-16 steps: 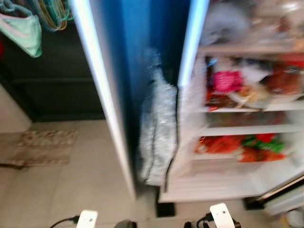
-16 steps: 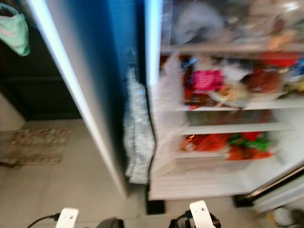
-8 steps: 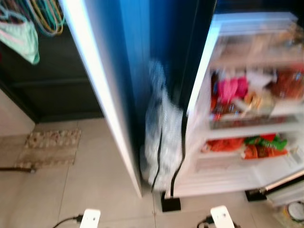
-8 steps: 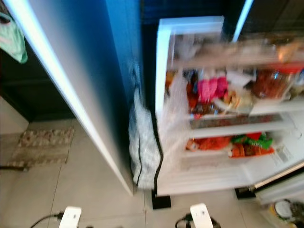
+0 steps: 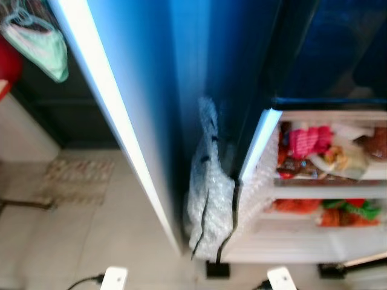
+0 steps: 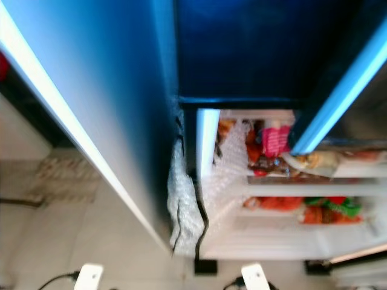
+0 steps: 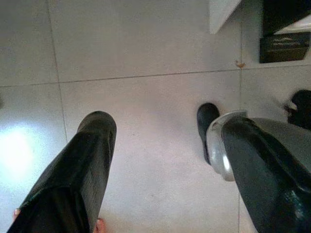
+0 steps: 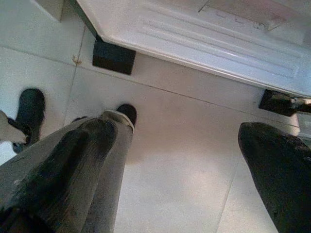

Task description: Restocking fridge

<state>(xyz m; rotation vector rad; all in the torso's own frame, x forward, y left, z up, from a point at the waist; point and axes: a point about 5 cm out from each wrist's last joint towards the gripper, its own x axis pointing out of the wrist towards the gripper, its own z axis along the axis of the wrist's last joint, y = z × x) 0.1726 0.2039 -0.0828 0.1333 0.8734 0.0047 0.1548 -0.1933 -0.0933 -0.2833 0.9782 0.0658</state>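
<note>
**Fridge open, both arms idle**

Fridge stands open w/ door swung out; shelves hold red, pink, green packs. Left gripper and right gripper hang over floor tiles, fingers spread wide, holding nothing.

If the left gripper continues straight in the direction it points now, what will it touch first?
Most likely the tiled floor. The left gripper hangs open and points down at bare tiles. A person's black shoe lies close beside that line, so depth makes this a little uncertain.
</note>
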